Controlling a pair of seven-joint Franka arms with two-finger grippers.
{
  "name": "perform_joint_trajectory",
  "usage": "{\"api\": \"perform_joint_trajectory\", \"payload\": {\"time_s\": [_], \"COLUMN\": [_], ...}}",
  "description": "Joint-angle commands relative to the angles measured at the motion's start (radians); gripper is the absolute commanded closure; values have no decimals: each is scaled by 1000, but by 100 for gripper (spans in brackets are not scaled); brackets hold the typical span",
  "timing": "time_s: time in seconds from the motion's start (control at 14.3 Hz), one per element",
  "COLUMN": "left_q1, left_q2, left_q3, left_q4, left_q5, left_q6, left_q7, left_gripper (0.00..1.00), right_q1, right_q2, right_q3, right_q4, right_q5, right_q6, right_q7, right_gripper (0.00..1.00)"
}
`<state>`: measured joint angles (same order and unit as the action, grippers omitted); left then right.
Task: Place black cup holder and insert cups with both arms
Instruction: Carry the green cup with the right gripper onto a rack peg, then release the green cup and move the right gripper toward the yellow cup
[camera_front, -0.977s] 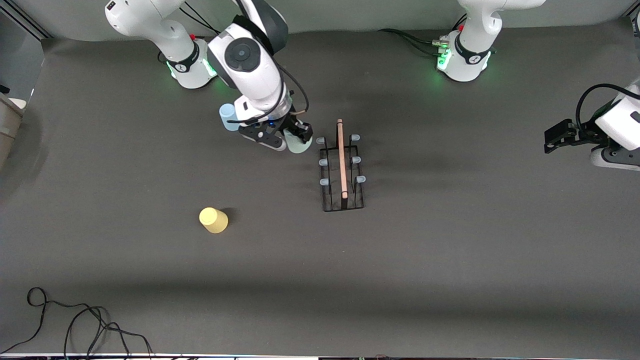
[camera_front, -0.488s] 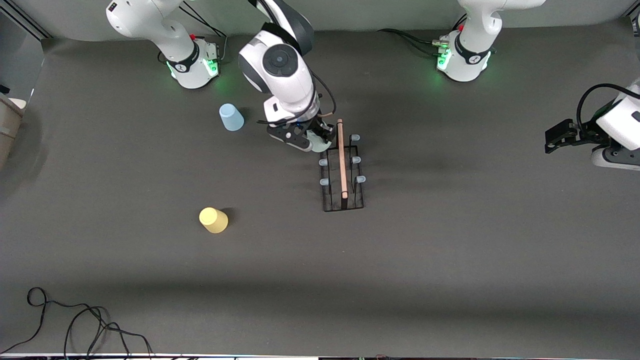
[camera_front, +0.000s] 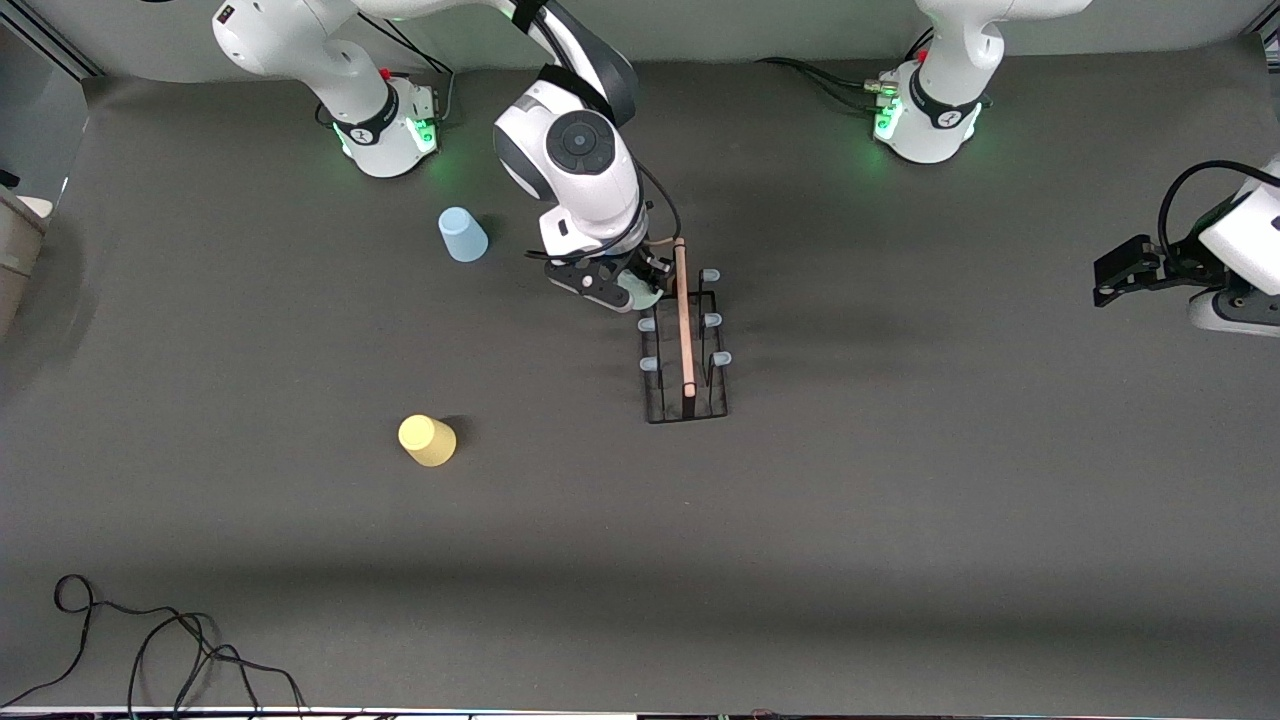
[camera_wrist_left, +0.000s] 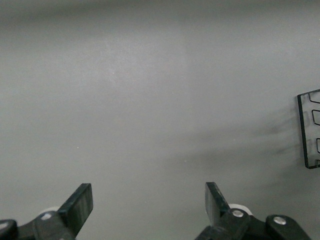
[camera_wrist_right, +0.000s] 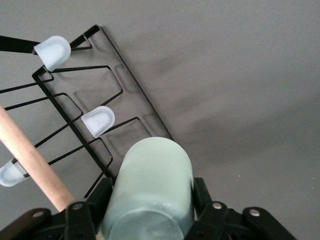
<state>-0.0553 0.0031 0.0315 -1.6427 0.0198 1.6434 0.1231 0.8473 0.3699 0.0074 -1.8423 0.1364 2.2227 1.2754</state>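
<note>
Rack (camera_front: 684, 340) is placed; my right gripper (camera_front: 632, 290) clamps the green cup (camera_wrist_right: 150, 190) at its eleven-o'clock peg, blue cup (camera_front: 462, 234) and yellow cup (camera_front: 427, 440) wait, left gripper (camera_wrist_left: 150, 210) idles agape.

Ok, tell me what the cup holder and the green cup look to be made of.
Cup holder: thin black wire, likely coated metal, matte; its handle looks like pale wood; peg caps translucent, probably soft plastic. Green cup: smooth, opaque, faintly glossy, likely plastic.
</note>
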Motion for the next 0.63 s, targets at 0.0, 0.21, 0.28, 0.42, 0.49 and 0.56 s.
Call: {"api": "perform_joint_trajectory", "payload": {"time_s": [0.0, 0.21, 0.28, 0.42, 0.49, 0.56], "left_q1": [-6, -9, -9, -9, -8, -8], "left_q2": [11, 9, 9, 9, 11, 11], "left_q3": [1, -2, -2, -2, -2, -2], "left_q4": [18, 26, 26, 26, 26, 26], "left_q5": [-1, 5, 5, 5, 5, 5], "left_q6": [-2, -8, -10, -10, -11, -11], "left_q7": [4, 4, 4, 4, 4, 4], "left_gripper": [0, 0, 0, 0, 0, 0], "right_q1": [13, 6, 4, -4, -5, -5], "right_q2": [12, 4, 0, -15, -25, -29], "right_q3": [-12, -14, -15, -27, -52, -81], "right_q4": [26, 31, 31, 34, 34, 34], "right_q5": [-18, -18, -18, -18, -20, -21], "right_q6": [0, -1, -6, -9, -12, -14], "right_q7": [27, 25, 24, 1, -31, -88], "right_gripper": [0, 0, 0, 0, 0, 0]}}
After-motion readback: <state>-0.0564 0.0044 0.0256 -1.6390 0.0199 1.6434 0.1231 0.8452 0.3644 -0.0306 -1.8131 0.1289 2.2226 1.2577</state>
